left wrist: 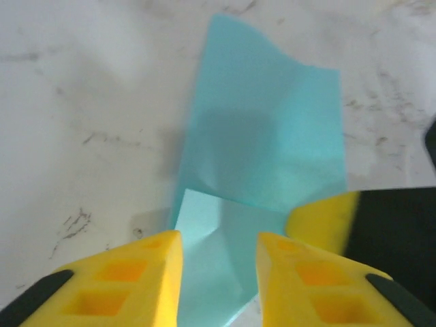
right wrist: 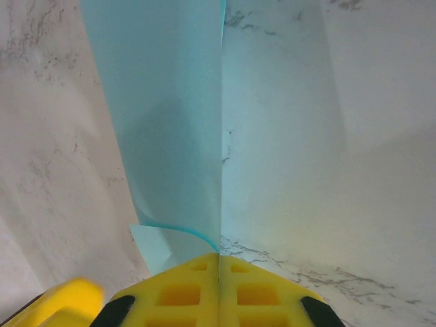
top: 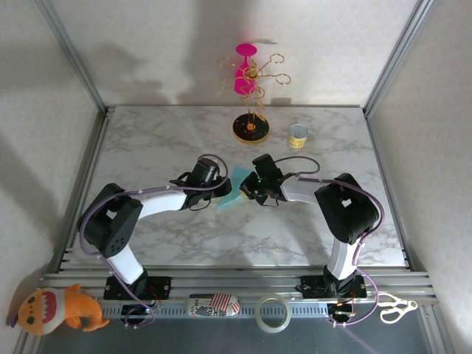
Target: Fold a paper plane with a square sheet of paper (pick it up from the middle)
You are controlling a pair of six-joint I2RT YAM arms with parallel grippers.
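The teal-blue square sheet of paper (top: 233, 193) is partly folded and held up between both grippers at the table's middle. My right gripper (right wrist: 219, 257) is shut on its edge, and the sheet (right wrist: 170, 122) rises from the pinch as a folded panel with a curled flap at the left. My left gripper (left wrist: 219, 238) is open, its yellow fingers apart. The paper (left wrist: 272, 136) with a turned-up corner lies in the gap without being pinched. A yellow finger of the right gripper (left wrist: 320, 221) shows just right of it. In the top view the left gripper (top: 220, 189) and right gripper (top: 248, 189) almost meet.
A round black-and-yellow stand base (top: 251, 129) with a gold rack and a pink glass (top: 245, 70) stands at the back centre. A small yellow can (top: 298, 136) is beside it. On the front rail lie a plush toy (top: 55, 310), a tape roll (top: 272, 313) and scissors (top: 394, 308).
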